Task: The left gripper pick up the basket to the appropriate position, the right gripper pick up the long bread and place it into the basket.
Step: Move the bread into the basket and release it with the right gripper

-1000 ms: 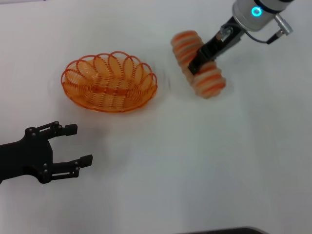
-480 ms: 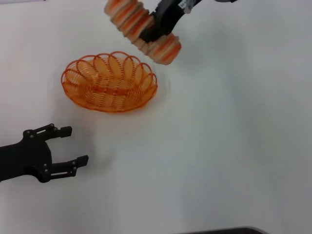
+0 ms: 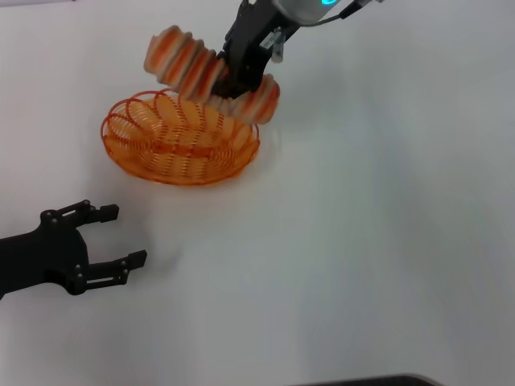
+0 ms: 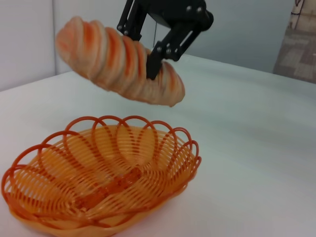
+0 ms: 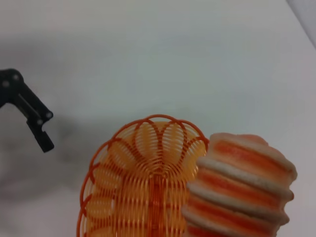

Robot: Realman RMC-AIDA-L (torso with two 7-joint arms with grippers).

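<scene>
At lower left the left hand [image 3: 103, 237] waits open on the surface [image 3: 362, 241], clear of the basket [image 3: 181, 138] at upper left. Above its far rim the right hand [image 3: 241, 71] grips the bread [image 3: 189, 68], tilted lengthwise, apparently for lowering in.
</scene>
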